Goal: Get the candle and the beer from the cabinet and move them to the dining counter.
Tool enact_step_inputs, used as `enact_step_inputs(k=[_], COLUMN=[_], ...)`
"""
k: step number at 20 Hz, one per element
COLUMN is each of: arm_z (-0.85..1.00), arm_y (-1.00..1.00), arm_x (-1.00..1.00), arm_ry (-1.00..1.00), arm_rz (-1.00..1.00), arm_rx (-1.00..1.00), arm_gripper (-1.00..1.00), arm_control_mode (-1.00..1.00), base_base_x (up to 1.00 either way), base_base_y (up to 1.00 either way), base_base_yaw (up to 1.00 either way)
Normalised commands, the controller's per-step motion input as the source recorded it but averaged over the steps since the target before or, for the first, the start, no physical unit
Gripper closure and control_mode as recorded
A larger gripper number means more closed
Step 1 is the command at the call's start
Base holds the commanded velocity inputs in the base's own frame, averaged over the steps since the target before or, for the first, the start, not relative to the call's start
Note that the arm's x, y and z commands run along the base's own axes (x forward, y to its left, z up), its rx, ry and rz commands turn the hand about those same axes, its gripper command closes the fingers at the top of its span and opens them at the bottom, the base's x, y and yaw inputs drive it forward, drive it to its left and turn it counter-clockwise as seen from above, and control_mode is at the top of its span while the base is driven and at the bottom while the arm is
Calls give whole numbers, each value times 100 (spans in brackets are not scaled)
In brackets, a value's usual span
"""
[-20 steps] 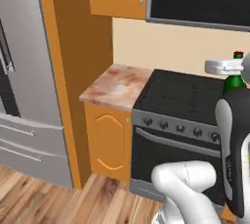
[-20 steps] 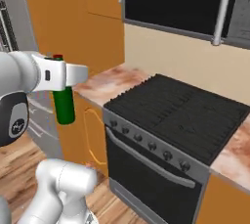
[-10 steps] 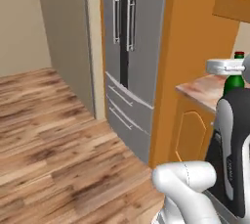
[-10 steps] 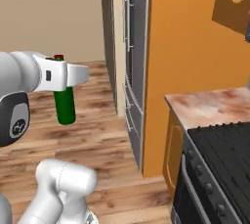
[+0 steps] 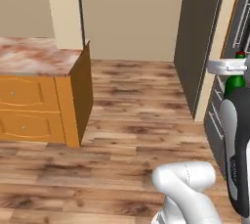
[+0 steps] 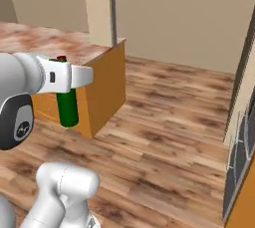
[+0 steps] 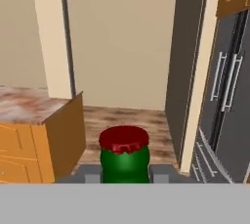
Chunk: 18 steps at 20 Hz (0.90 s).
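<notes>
You had no words, numbers or brand marks to read anywhere; the beer carried a plain green body without any label.

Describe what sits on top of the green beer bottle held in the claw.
A red cap tops the beer. The claw grips it near the neck, hiding the upper part of the bottle in the right base view.

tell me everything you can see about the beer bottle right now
The beer bottle is small, of dark green glass, with a slim neck and a crinkled red cap. It stands upright, clear of any surface, carried in the air above the wooden floor. The hand is shut on it near the top, one finger at each side of the neck, and its white body hides part of the neck in the right base view. The lower body hangs free below the grip. No label can be made out.
</notes>
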Motion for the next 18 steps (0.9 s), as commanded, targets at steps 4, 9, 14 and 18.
enact_step_inputs(k=[4,9,14,18], arm_z=[0,0,0,0], arm_y=[0,0,0,0], arm_x=[0,0,0,0], arm_ry=[0,0,0,0], arm_rz=[0,0,0,0], arm_rx=[0,0,0,0], arm_gripper=[100,100,100,100], arm_control_mode=[100,100,100,100], base_base_x=[19,50,95,100], base_base_y=[53,45,-3,-47], base_base_yaw=[82,74,6,-33])
